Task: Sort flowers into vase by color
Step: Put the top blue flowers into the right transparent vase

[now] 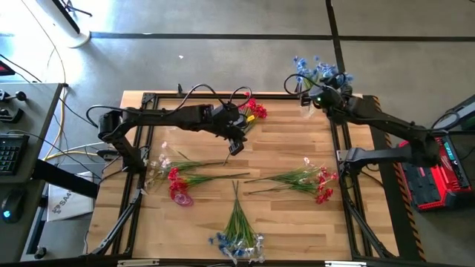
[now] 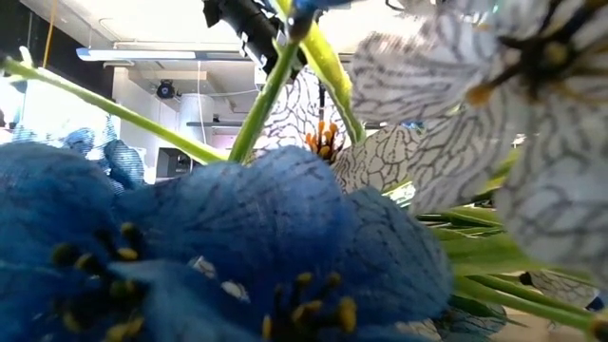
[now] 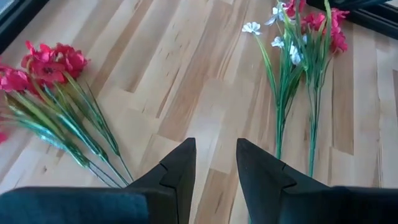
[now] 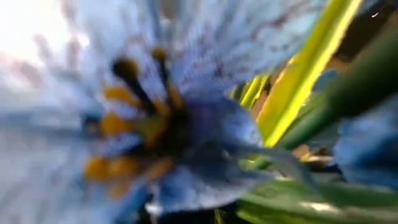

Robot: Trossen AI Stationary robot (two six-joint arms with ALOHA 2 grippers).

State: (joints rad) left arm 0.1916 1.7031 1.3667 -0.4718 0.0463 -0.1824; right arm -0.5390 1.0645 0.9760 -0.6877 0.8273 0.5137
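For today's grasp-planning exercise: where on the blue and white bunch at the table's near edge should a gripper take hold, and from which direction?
Grip the blue and white bunch on its bare green stems, from straight above, jaws across them. The stems lie flat, gathered narrow toward the table's middle; the blossoms fan out bulky at the edge.

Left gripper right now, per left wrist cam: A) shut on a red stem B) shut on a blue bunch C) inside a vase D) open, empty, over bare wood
D: in the left wrist view the left gripper has its fingers apart with only bare table showing between them; the red flowers lie off to one side and a mixed red-and-white bunch to the other, neither touched.
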